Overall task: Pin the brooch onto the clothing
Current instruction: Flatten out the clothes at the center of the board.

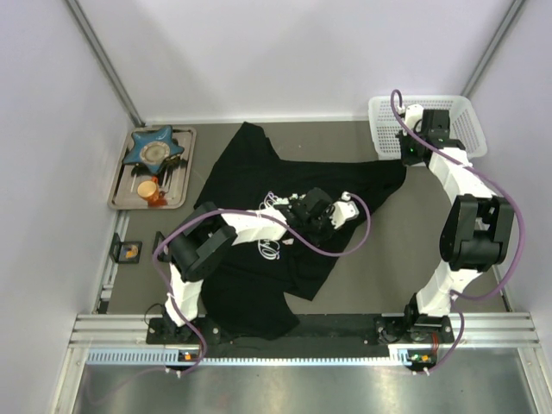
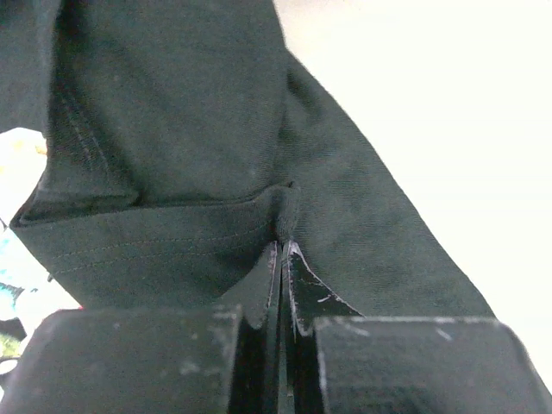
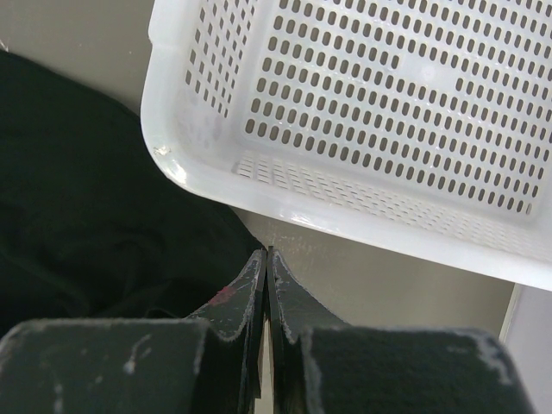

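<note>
The shirt (image 1: 250,164) lies rumpled across the tabletop (image 1: 388,259). Left jaws clench a hem fold. Right jaws are pressed together beside the basket (image 3: 345,216), on the tip of a shirt corner. A tug could bunch the chest. I cannot find the brooch.

1. A white perforated basket (image 1: 470,129) (image 3: 345,185) sits at the table's far right corner.
2. A metal tray (image 1: 181,172) lies far left, holding a blue star-shaped dish (image 1: 153,148) and a small orange piece (image 1: 152,191).
3. A small black box (image 1: 129,252) stands nearer, just beyond the tray.
</note>
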`<state>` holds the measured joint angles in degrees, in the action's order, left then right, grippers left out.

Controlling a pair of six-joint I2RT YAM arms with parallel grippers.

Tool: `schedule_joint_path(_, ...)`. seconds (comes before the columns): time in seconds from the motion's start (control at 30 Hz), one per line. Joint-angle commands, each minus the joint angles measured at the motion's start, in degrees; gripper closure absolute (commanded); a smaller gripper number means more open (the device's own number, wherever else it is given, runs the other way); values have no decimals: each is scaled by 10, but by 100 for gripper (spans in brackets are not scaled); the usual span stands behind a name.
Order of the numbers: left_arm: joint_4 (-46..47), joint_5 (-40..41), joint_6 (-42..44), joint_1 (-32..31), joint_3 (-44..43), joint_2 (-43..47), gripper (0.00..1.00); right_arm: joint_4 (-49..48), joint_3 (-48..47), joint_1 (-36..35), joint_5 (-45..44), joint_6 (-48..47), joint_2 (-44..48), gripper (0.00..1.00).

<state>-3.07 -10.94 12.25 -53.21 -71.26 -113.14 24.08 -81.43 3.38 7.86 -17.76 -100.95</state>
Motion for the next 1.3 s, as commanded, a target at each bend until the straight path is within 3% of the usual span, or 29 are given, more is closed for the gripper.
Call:
schedule_joint_path(0.0, 9, -90, 5, 2, -17, 44, 100, -10, -15, -4, -1, -2, 1, 100)
schedule_joint_path(0.23, 25, -292, -68, -26, -36, 142, 100, -10, -22, 7, -17, -23, -13, 100)
schedule_joint_path(0.37, 65, -345, -108, -66, -39, 165, 100, -17, -25, 21, -25, -36, -27, 100)
schedule_joint_path(0.67, 129, -392, -144, -104, -76, 105, 100, -39, -27, 30, -35, -57, -46, 100)
schedule_joint_path(0.83, 141, -401, -90, -141, -82, 90, 100, -51, -26, 34, -49, -73, -49, 100)
schedule_joint_path(1.27, 174, -401, -90, -175, -105, 29, 100, -102, -14, 37, -111, -94, -57, 100)
